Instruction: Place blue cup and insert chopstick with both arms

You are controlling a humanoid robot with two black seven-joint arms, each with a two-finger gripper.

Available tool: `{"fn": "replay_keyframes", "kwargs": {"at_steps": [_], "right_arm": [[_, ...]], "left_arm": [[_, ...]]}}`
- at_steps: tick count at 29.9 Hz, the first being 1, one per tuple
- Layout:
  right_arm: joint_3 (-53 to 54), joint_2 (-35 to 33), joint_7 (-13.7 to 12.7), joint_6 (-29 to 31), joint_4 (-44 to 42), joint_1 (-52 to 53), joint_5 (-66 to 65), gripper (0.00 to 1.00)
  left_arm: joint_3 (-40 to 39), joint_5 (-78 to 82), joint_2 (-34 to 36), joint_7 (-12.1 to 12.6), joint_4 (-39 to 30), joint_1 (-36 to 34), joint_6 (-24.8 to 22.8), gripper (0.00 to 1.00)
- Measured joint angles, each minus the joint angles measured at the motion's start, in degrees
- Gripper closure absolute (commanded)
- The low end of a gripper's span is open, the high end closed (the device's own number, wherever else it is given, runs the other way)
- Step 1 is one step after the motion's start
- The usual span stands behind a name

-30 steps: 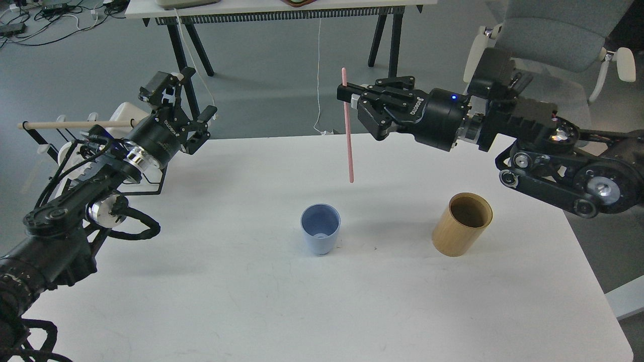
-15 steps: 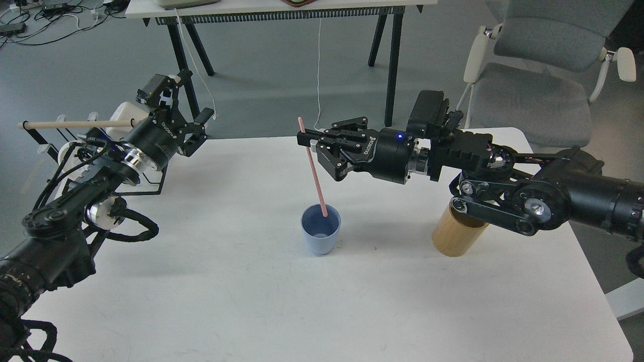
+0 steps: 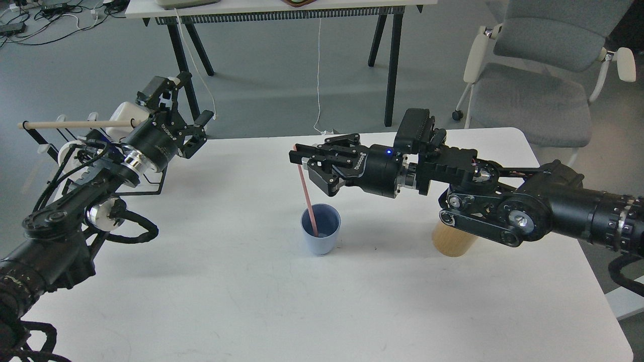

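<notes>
The blue cup (image 3: 320, 241) stands upright near the middle of the white table (image 3: 322, 311). The pink chopstick (image 3: 308, 203) leans left, with its lower end inside the cup and its upper end between my right gripper's fingers. My right gripper (image 3: 299, 157) is shut on the chopstick, just above and left of the cup. My left gripper (image 3: 188, 100) is open and empty, raised over the table's far left corner, well away from the cup.
The tan wooden holder (image 3: 453, 244) stands right of the cup, mostly hidden under my right arm. A black wire rack with a pale wooden rod (image 3: 75, 123) and white cups (image 3: 126, 113) stands at the far left. An office chair (image 3: 533, 95) is behind the table's right corner.
My right arm came down and to the left with the chopstick. Its lower end went from above the table into the blue cup, and deeper. The left arm barely moved.
</notes>
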Motion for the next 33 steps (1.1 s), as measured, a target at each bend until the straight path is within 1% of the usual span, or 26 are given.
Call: {"fn": "replay_keyframes", "kwargs": {"at_steps": [1,5,10,13,18,22,24,26,28,33], "right_arm": [[0.1,-0.2,0.0,0.0,0.1,0.0,0.2,0.1],[0.9,-0.8,0.0,-0.1,0.4,0.0,0.7,0.04],[2.5,-2.1,0.0,0.0,2.4,0.0,4.9,0.03],[7.3,-4.7,0.0,0.5,4.4,-0.1,13.4,0.03],[15.9,-10.2,0.0,0.9,5.0,-3.0,33.3,0.03],[19.1,-14.3,0.0,1.1,5.6,-6.6,47.0,0.02],[20.2,-16.1,0.0,2.3,6.1,-8.9,53.0,0.02],[21.4,-17.6,0.0,5.8,6.4,-11.0,57.9,0.02],[22.8,-18.7,0.0,11.8,6.4,-13.3,62.3,0.02],[28.6,-20.0,0.0,30.6,5.4,-19.0,70.3,0.01]], "left_arm": [[0.0,0.0,0.0,0.0,0.0,0.0,0.0,0.02],[0.0,0.0,0.0,0.0,0.0,0.0,0.0,0.02],[0.1,-0.1,0.0,0.0,0.0,0.0,0.0,0.02],[0.1,-0.2,0.1,0.0,-0.1,0.0,0.0,0.02],[0.1,-0.2,0.3,0.0,-0.2,-0.3,0.0,0.02],[0.1,-0.2,0.2,0.0,-0.4,-0.9,0.0,0.02],[0.1,-0.2,0.2,0.0,-0.6,-1.1,0.0,0.02],[0.1,-0.2,0.2,0.0,-0.7,-1.1,0.0,0.02],[0.1,-0.2,0.2,0.0,-0.8,-1.1,0.0,0.02],[-0.4,-0.2,0.2,0.0,-0.8,-1.1,0.0,0.02]]}}
